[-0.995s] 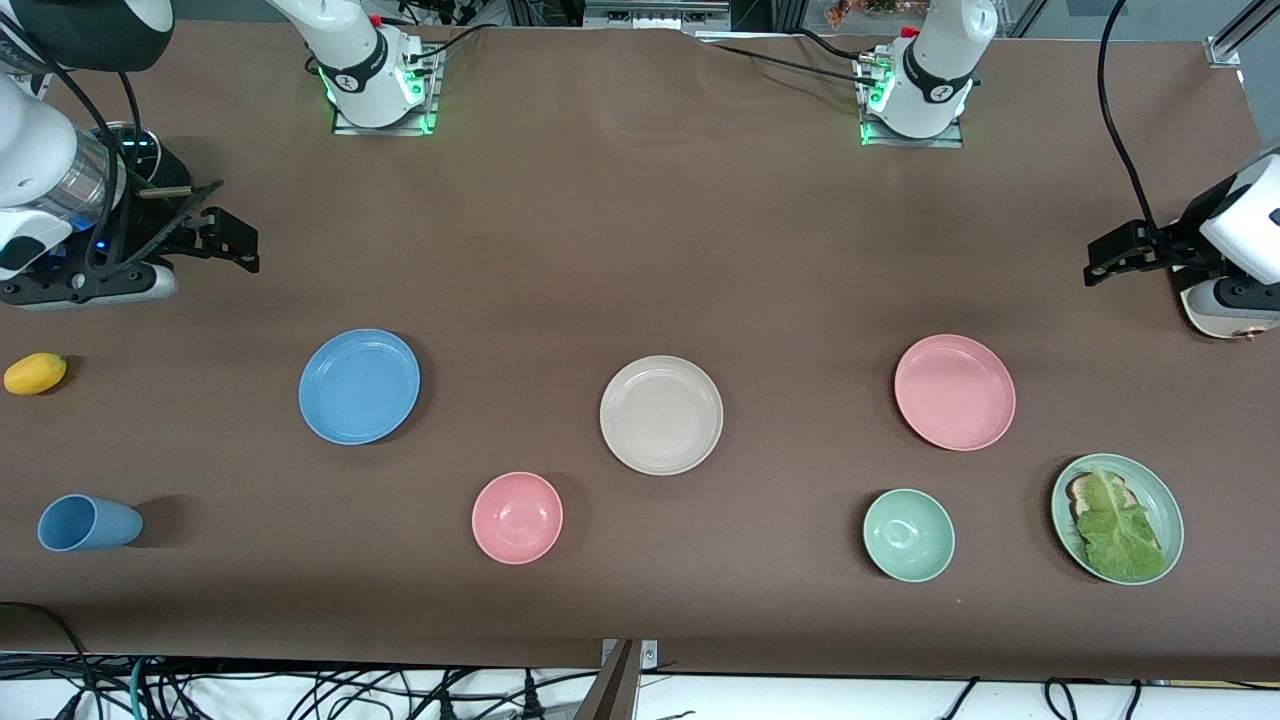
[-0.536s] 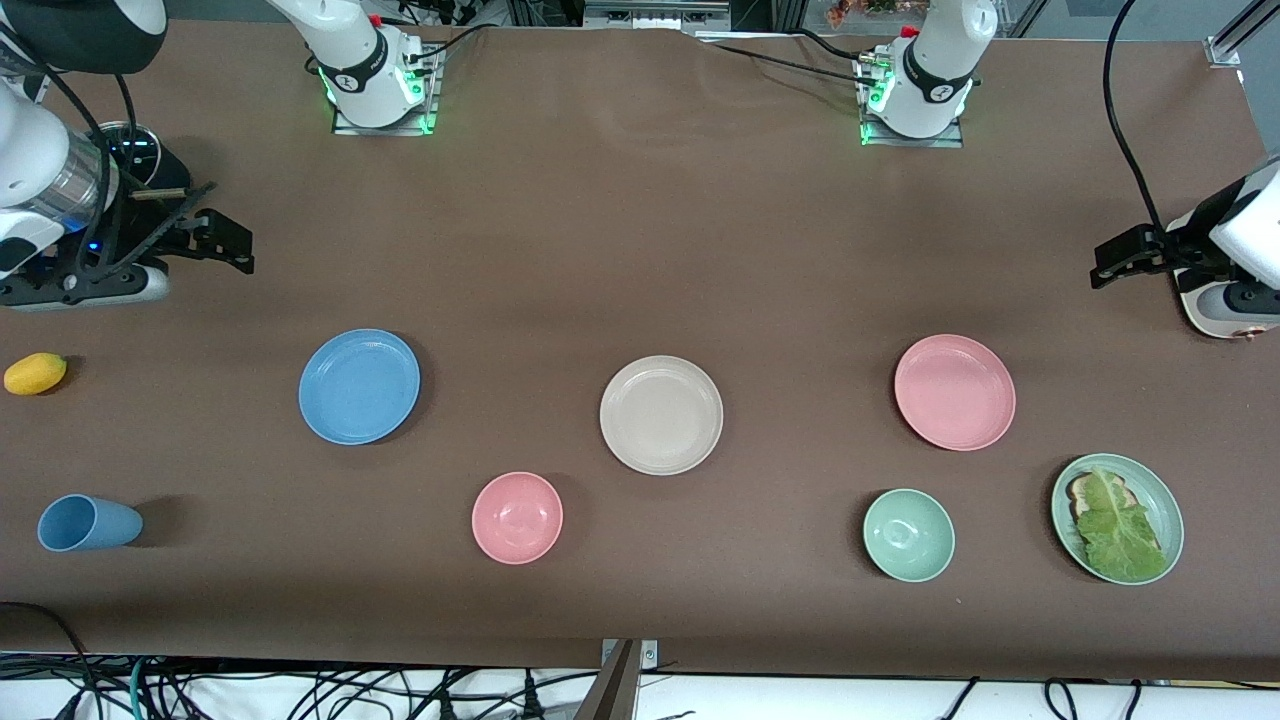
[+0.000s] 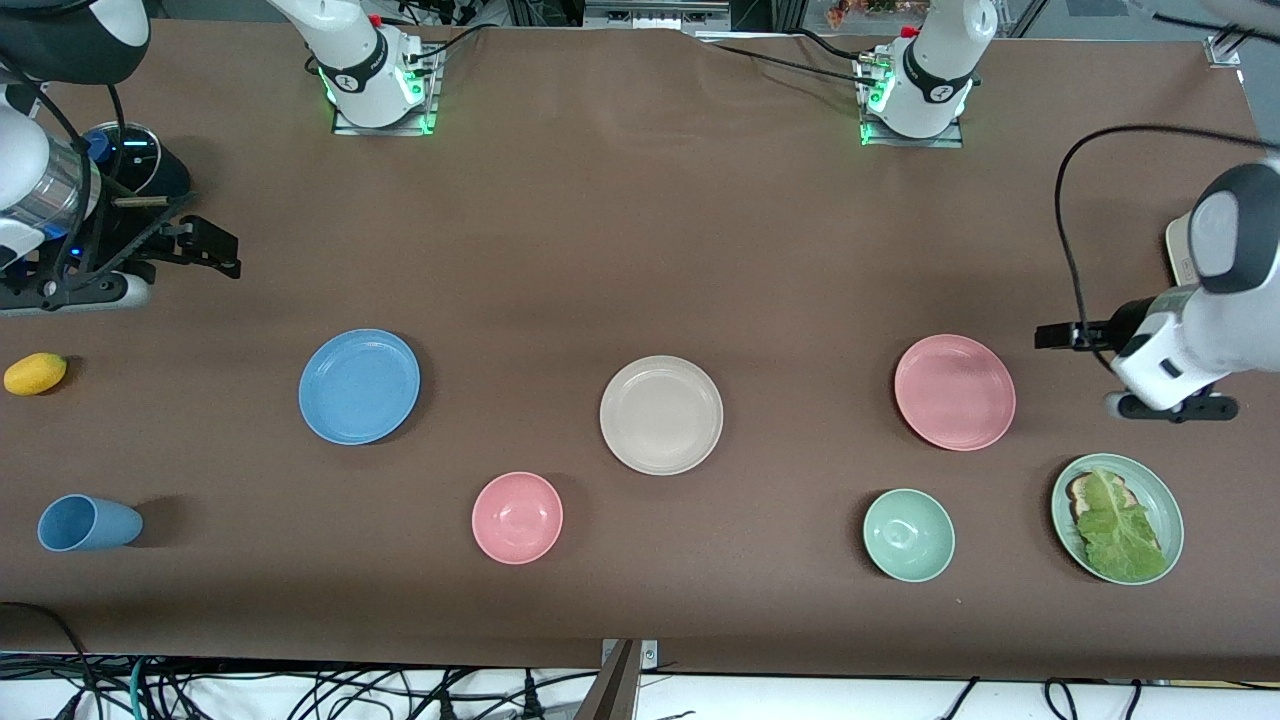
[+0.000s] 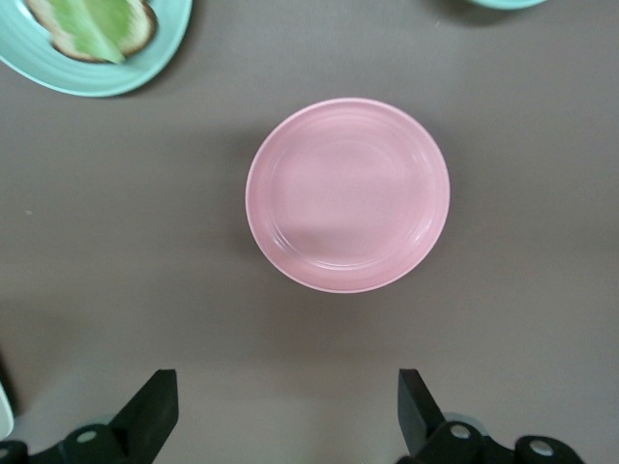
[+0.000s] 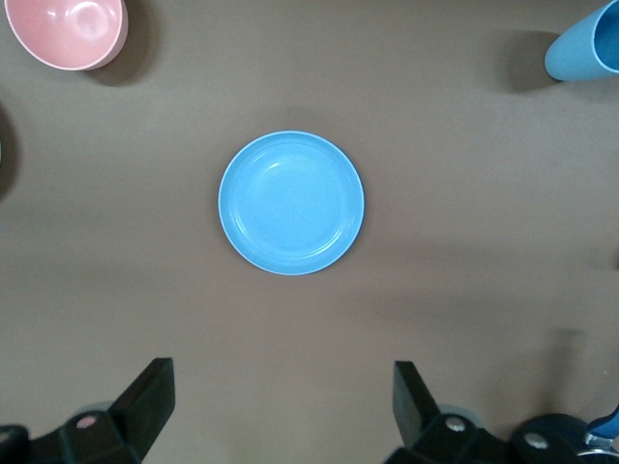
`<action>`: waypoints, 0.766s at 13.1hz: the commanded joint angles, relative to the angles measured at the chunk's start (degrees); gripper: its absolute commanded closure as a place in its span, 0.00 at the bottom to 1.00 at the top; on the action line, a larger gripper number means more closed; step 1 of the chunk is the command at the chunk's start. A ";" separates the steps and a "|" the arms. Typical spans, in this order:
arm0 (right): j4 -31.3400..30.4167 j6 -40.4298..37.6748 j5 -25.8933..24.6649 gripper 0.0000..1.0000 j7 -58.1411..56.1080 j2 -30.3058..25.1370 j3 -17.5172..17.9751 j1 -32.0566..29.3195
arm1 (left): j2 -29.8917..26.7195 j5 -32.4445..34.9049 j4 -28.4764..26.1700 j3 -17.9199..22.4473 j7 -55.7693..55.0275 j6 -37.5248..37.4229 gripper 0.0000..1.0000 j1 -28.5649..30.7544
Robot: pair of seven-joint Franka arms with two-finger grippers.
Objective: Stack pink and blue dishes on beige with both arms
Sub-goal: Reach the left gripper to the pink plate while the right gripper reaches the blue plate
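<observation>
The beige plate [image 3: 661,414] lies at the table's middle. The blue plate [image 3: 359,386] [image 5: 291,202] lies toward the right arm's end and the pink plate [image 3: 954,392] [image 4: 347,193] toward the left arm's end, both flat on the cloth. My left gripper [image 3: 1072,336] [image 4: 283,387] hangs open over bare table beside the pink plate, toward the left arm's end, holding nothing. My right gripper [image 3: 210,245] [image 5: 280,372] is open and empty over bare table, off the blue plate toward the right arm's end.
A pink bowl [image 3: 517,517] and a mint bowl [image 3: 908,535] sit nearer the front camera. A mint plate [image 3: 1172,505] holds bread and lettuce. A blue cup [image 3: 88,523] lies on its side, with a yellow fruit [image 3: 35,373] farther from the front camera than it.
The left arm has swung down from the table's end to beside the pink plate. The right gripper has drifted slightly toward its end of the table. No dish has moved.
</observation>
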 commanded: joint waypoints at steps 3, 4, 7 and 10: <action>2.84 0.18 0.38 0.00 -0.28 5.31 0.49 -1.11 | 8.12 0.36 0.54 -0.24 0.71 7.68 0.00 2.35; 3.19 0.18 0.38 0.00 -0.19 6.71 0.49 -1.11 | 9.28 0.45 -1.20 -0.24 0.88 11.27 0.00 3.23; 3.19 1.23 0.04 0.00 -0.37 8.30 0.49 -1.11 | 8.15 0.45 -12.52 -0.24 2.82 25.15 0.00 3.94; 2.14 5.26 -0.49 0.00 -3.43 11.46 0.49 -1.11 | 5.08 0.54 -26.04 -0.24 5.36 43.24 0.00 5.86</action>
